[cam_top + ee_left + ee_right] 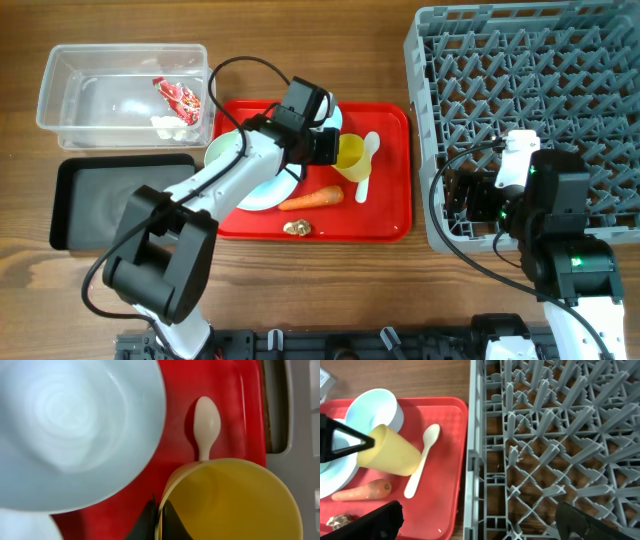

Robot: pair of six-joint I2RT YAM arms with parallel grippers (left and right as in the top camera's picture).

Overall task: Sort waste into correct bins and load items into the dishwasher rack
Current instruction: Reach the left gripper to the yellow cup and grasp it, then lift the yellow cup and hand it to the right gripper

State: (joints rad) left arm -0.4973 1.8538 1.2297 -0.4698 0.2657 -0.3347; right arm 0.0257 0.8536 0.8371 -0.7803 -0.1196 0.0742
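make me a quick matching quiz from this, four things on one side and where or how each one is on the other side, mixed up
Things
1. yellow cup
2. wrapper
3. carrot
4. right gripper

Place or state
a. lying on the red tray
b. open, by the dishwasher rack edge
c. rim pinched by the left gripper
d. in the clear tub

Pairs: 1-c, 2-d, 3-a, 4-b

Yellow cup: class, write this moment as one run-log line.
left gripper: shut on yellow cup rim | cup: tilted over red tray | right gripper: open, over dishwasher rack edge | spoon, carrot: on red tray
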